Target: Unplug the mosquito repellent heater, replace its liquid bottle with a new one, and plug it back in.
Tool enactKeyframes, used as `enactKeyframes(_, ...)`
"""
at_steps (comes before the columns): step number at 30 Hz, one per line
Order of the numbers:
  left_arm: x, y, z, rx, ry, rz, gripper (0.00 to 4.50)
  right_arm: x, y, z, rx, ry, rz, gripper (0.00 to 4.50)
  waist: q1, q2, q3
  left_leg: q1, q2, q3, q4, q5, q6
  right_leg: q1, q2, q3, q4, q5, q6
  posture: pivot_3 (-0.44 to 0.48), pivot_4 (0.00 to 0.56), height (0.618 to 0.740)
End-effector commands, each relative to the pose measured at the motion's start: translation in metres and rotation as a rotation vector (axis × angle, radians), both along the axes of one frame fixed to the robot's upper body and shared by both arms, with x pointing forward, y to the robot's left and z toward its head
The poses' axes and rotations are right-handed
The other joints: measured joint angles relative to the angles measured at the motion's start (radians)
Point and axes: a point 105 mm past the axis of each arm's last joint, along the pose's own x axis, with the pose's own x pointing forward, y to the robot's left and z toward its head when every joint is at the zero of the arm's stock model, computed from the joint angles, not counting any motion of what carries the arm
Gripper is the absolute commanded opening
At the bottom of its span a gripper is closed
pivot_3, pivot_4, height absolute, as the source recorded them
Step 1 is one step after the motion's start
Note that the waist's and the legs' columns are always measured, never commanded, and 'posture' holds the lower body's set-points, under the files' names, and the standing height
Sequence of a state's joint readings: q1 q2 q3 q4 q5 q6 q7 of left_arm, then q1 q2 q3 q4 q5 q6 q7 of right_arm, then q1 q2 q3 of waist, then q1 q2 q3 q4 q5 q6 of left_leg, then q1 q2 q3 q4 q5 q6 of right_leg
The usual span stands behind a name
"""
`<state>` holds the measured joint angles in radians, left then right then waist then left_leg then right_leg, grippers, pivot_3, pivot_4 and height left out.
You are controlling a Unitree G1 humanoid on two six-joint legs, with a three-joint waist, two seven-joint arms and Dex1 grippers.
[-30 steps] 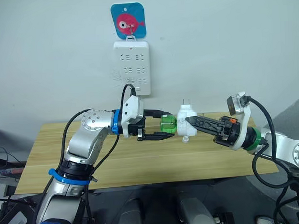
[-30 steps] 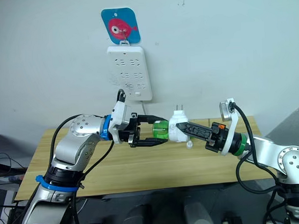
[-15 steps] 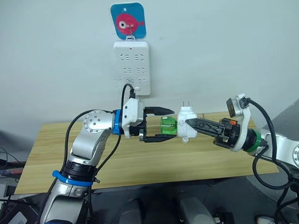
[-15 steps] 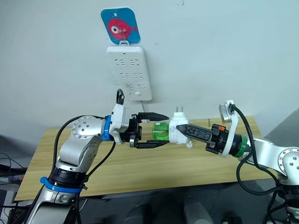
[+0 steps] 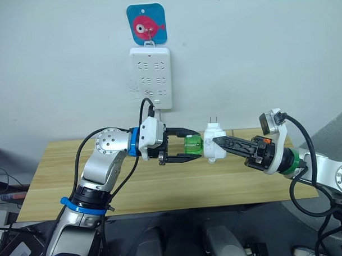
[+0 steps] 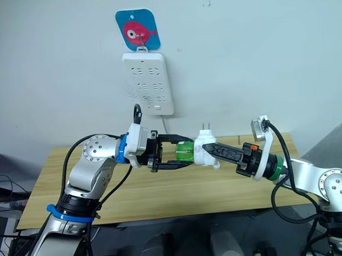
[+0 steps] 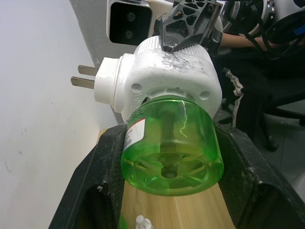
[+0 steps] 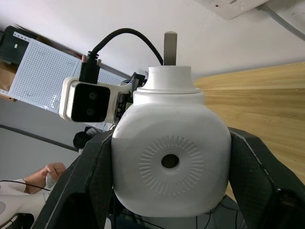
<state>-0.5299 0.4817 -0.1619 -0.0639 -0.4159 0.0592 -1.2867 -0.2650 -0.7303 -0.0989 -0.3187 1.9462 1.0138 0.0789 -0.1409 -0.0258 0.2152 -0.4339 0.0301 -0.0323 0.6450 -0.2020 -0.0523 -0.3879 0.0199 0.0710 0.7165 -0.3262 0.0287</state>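
right gripper [image 5: 216, 141] clamped on the mosquito repellent heater [image 5: 214, 142], 1 black finger on each side of the white body, holding it in the air above the desk [image 5: 173, 184] (the unit touches nothing below it). the heater's 2 metal prongs [image 5: 213, 118] point toward the wall, and its round vent hole [image 8: 170, 161] faces back along the right arm, as the right wrist view shows. left gripper [image 5: 191, 144] closed around the green bottle [image 5: 193, 143], which lies on its side with its neck seated in the heater and its flat base [image 7: 170, 168] turned toward the left wrist; in the left wrist view the 2 black fingers [image 7: 107, 162] press against opposite sides of the bottle. the 2 arms meet end to end in front of the wall, bottle and heater joined between them.

background: white power strip [image 5: 150, 77] mounted upright on the wall, well above the heater, hanging below a blue card with a pink fish [image 5: 147, 24]. a small white object [image 7: 141, 221] rests on the wooden desk beneath the left gripper; what it is cannot be told.
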Motion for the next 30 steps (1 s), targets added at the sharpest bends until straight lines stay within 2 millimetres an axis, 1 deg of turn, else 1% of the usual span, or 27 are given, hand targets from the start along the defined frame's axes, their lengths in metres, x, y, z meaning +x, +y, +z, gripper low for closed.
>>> enactKeyframes(1,0.002,0.004,0.003,-0.006,-0.019,0.016,2.28,-0.005,0.0,0.009,0.015,-0.031,0.02,2.96,0.0,0.0,0.0,0.0,0.0,0.0,0.0,0.0,0.0,0.0,0.0,0.0,0.0,0.0,0.0,-0.195,0.152,0.723)
enactKeyframes(2,0.002,0.004,0.004,-0.007,-0.022,0.018,2.28,-0.004,0.0,0.009,0.017,-0.03,0.015,2.96,0.0,0.0,0.0,0.0,0.0,0.0,0.0,0.0,0.0,0.0,0.0,0.0,0.0,0.0,0.0,-0.195,0.152,0.723)
enactKeyframes(4,0.004,0.003,0.005,-0.007,-0.031,0.02,2.28,-0.001,-0.003,0.008,0.009,-0.021,-0.009,3.73,0.0,0.0,0.0,0.0,0.0,0.0,0.0,0.0,0.0,0.0,0.0,0.0,0.0,0.0,0.0,-0.195,0.153,0.723)
enactKeyframes(6,0.004,0.003,0.005,-0.002,-0.037,0.018,2.28,0.001,-0.009,0.004,-0.016,-0.005,-0.035,4.3,0.0,0.0,0.0,0.0,0.0,0.0,0.0,0.0,0.0,0.0,0.0,0.0,0.0,0.0,0.0,-0.196,0.154,0.723)
enactKeyframes(7,0.004,0.003,0.005,0.0,-0.033,0.015,2.28,0.002,-0.015,0.0,-0.051,0.009,-0.056,4.5,0.0,0.0,0.0,0.0,0.0,0.0,0.0,0.0,0.0,0.0,0.0,0.0,0.0,0.0,0.0,-0.196,0.154,0.723)
enactKeyframes(10,0.004,0.004,0.004,0.002,0.003,0.01,2.28,-0.002,-0.037,-0.019,-0.239,0.006,-0.083,4.5,0.002,0.0,0.0,0.0,-0.001,0.0,0.0,0.0,0.0,0.0,0.0,0.0,0.0,0.0,0.0,-0.199,0.155,0.723)
enactKeyframes(12,0.004,0.005,0.001,0.015,0.033,0.004,2.28,-0.003,-0.054,-0.023,-0.323,-0.015,-0.109,4.5,0.003,0.0,-0.001,0.0,-0.001,0.0,0.0,0.0,0.0,0.0,0.0,0.0,-0.001,0.0,0.0,-0.2,0.157,0.723)
enactKeyframes(14,0.002,0.006,-0.002,0.028,0.065,-0.008,2.28,-0.006,-0.066,-0.012,-0.354,-0.073,-0.11,4.13,0.002,0.0,-0.001,0.0,-0.001,0.0,0.0,0.0,0.0,0.0,0.0,0.0,0.0,0.0,0.0,-0.212,0.16,0.723)
enactKeyframes(15,0.002,0.006,-0.003,0.031,0.076,-0.013,2.28,-0.008,-0.068,-0.007,-0.359,-0.097,-0.1,3.93,0.002,0.0,-0.001,0.0,0.0,0.001,0.0,0.0,0.0,0.0,0.0,0.0,0.0,0.0,0.0,-0.212,0.16,0.723)
enactKeyframes(16,0.001,0.006,-0.003,0.03,0.091,-0.017,2.28,-0.01,-0.066,0.003,-0.356,-0.137,-0.077,3.64,0.0,0.0,-0.001,0.001,0.0,0.001,0.0,0.0,0.0,0.0,0.0,0.0,0.0,0.0,0.0,-0.218,0.162,0.723)
enactKeyframes(17,0.001,0.006,-0.003,0.03,0.103,-0.02,2.28,-0.012,-0.064,0.011,-0.354,-0.167,-0.057,3.23,-0.003,0.0,-0.001,0.001,0.0,0.002,0.0,0.0,0.0,0.0,0.0,0.0,0.0,0.0,0.001,-0.218,0.162,0.723)
enactKeyframes(20,0.0,0.006,-0.005,0.039,0.122,-0.031,2.28,-0.014,-0.058,0.027,-0.347,-0.234,-0.02,2.25,-0.008,0.001,-0.002,0.002,0.0,0.004,0.0,0.0,0.0,0.0,0.002,0.0,0.0,0.0,0.001,-0.226,0.163,0.723)
enactKeyframes(21,0.0,0.006,-0.005,0.042,0.126,-0.035,2.28,-0.014,-0.056,0.03,-0.343,-0.245,-0.012,1.78,-0.007,0.001,-0.002,0.002,0.001,0.003,0.0,0.0,0.0,0.0,0.003,0.0,0.0,0.0,0.001,-0.226,0.163,0.723)
enactKeyframes(23,-0.002,0.004,-0.007,0.052,0.121,-0.053,2.28,-0.011,-0.041,0.044,-0.308,-0.298,0.023,1.08,-0.008,0.001,-0.001,0.002,0.001,0.002,0.0,0.0,0.0,0.0,0.003,0.0,0.0,0.0,0.001,-0.235,0.164,0.723)
enactKeyframes(25,-0.004,0.001,-0.008,0.053,0.117,-0.072,2.28,-0.004,-0.026,0.049,-0.296,-0.329,0.042,0.29,-0.013,0.001,-0.002,0.002,0.001,0.004,0.0,0.0,0.0,0.0,0.003,0.0,0.0,0.0,0.0,-0.235,0.164,0.723)
enactKeyframes(26,-0.005,0.0,-0.007,0.051,0.117,-0.078,2.28,0.0,-0.021,0.048,-0.296,-0.33,0.049,0.02,-0.015,0.001,-0.002,0.002,0.001,0.004,0.0,0.0,0.0,0.0,0.003,0.0,0.0,0.0,0.0,-0.233,0.166,0.723)
enactKeyframes(30,-0.009,-0.004,-0.007,0.048,0.119,-0.094,2.28,0.014,-0.008,0.044,-0.296,-0.309,0.072,0.0,-0.017,0.001,-0.002,0.001,0.001,0.002,0.0,0.0,0.0,0.0,0.002,0.001,-0.001,0.0,0.0,-0.223,0.166,0.723)
